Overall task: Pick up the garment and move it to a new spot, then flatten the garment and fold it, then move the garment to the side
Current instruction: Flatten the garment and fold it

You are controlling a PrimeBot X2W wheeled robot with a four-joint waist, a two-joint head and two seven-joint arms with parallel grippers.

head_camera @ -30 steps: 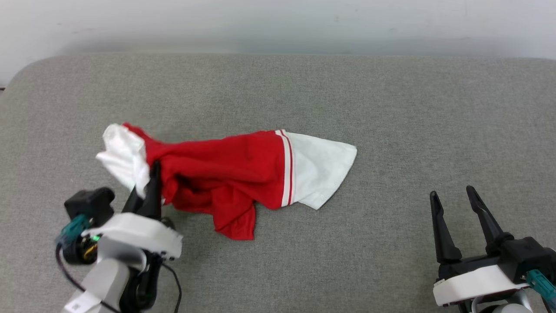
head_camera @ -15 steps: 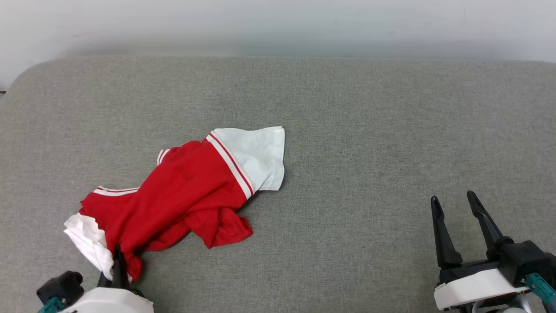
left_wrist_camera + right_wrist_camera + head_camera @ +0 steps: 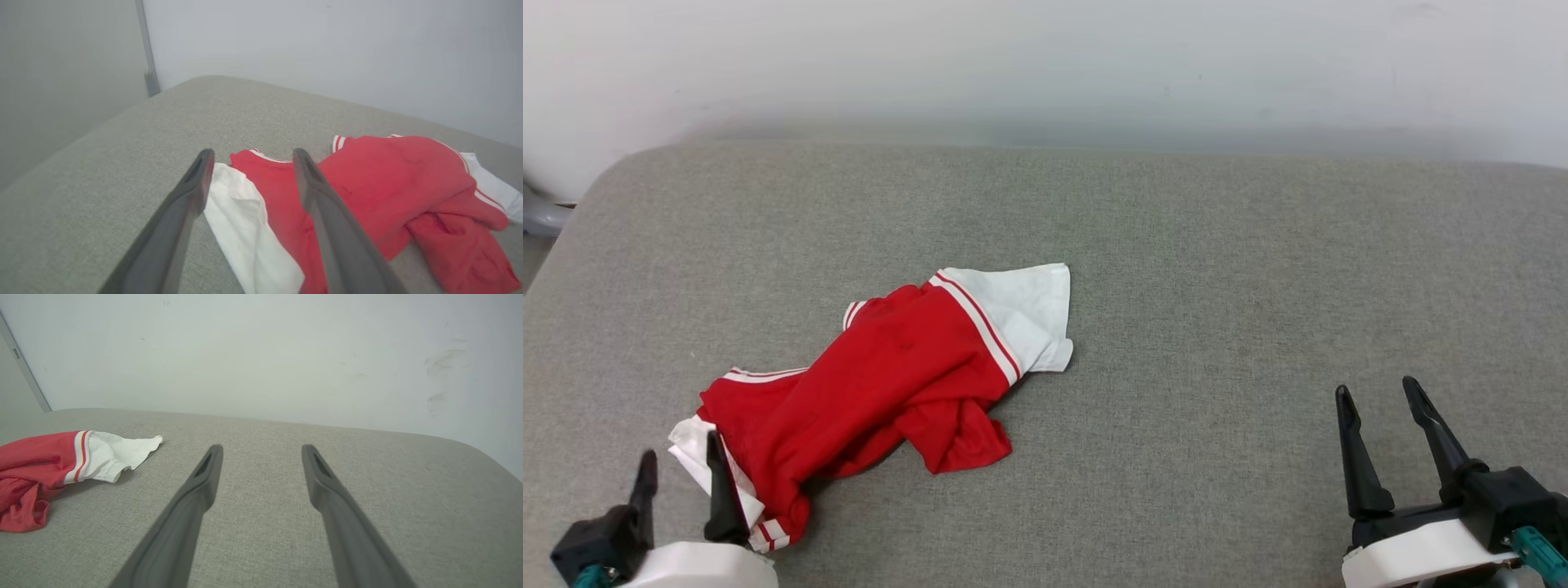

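The garment [image 3: 890, 376] is a red T-shirt with white sleeves and striped trim, lying crumpled on the grey surface left of centre. One white sleeve [image 3: 1025, 314] points toward the wall. The other white sleeve [image 3: 245, 228] lies at the near left end. My left gripper [image 3: 680, 457] is open at the bottom left, its fingers spread over that near sleeve and holding nothing; its right finger [image 3: 716, 482] is above the cloth. In the left wrist view the left gripper [image 3: 253, 153] frames the sleeve and the red body [image 3: 388, 171]. My right gripper [image 3: 1376, 390] stands open and empty far right, the garment [image 3: 36, 461] well to its left.
The grey fabric surface [image 3: 1217, 269] has rounded far corners and runs up to a white wall [image 3: 1045, 65]. A grey object [image 3: 539, 216] sits beyond the far left edge. A metal strip [image 3: 149, 61] runs up the wall corner.
My left gripper dragged the garment toward the near left, then opened and let go of the sleeve end. The head view has tilted up slightly. The right arm has stayed put.
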